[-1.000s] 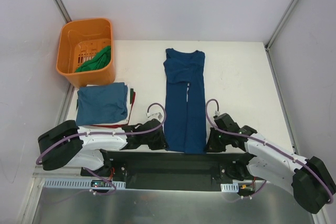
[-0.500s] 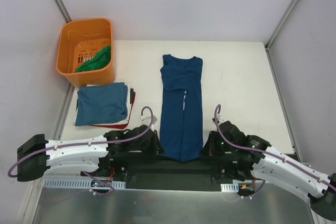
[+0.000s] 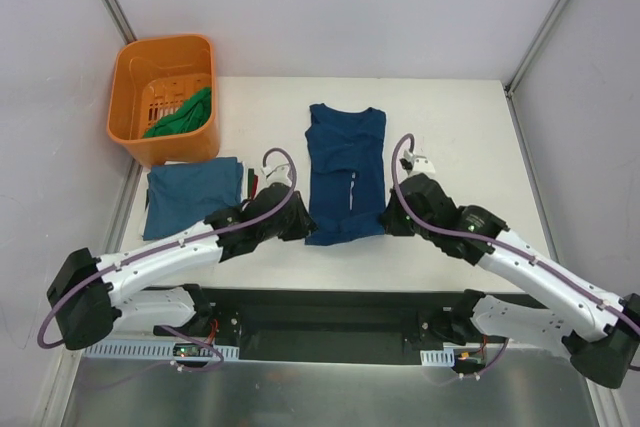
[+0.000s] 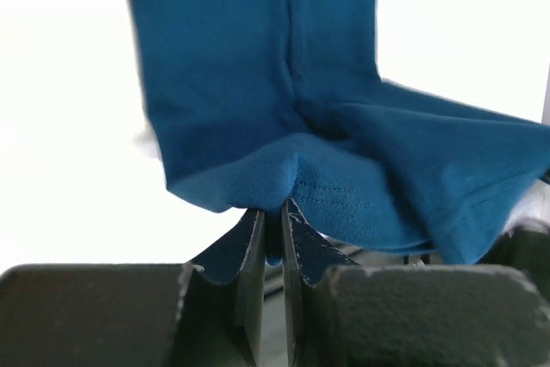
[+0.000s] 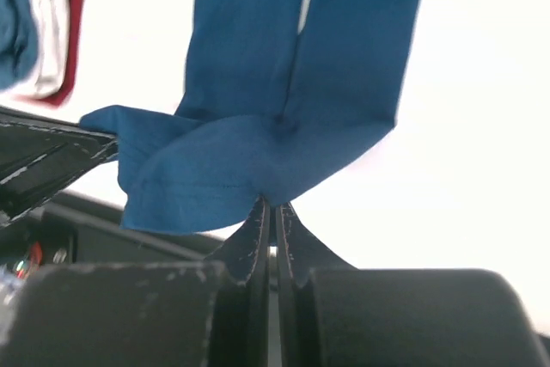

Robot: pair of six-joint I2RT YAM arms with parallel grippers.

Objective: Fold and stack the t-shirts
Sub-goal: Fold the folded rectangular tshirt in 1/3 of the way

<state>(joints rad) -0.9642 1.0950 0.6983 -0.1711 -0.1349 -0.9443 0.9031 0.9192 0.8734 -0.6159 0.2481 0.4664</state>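
Note:
A teal-blue t-shirt (image 3: 345,162) lies in a long narrow strip at the table's middle, collar at the far end. Its near hem is lifted and doubled back over the strip. My left gripper (image 3: 300,224) is shut on the hem's left corner (image 4: 284,191). My right gripper (image 3: 390,217) is shut on the hem's right corner (image 5: 266,178). A stack of folded t-shirts (image 3: 193,199), teal-blue on top with white and red edges below, lies at the left. A green t-shirt (image 3: 180,115) sits in the basket.
An orange plastic basket (image 3: 130,97) stands at the far left corner of the white table (image 3: 460,147). Grey walls with metal posts close in the sides. The black arm mounting rail (image 3: 320,322) runs along the near edge.
Both grippers have carried the t-shirt's near hem from the table's near edge toward the far side, so the strip now folds over itself and looks much shorter.

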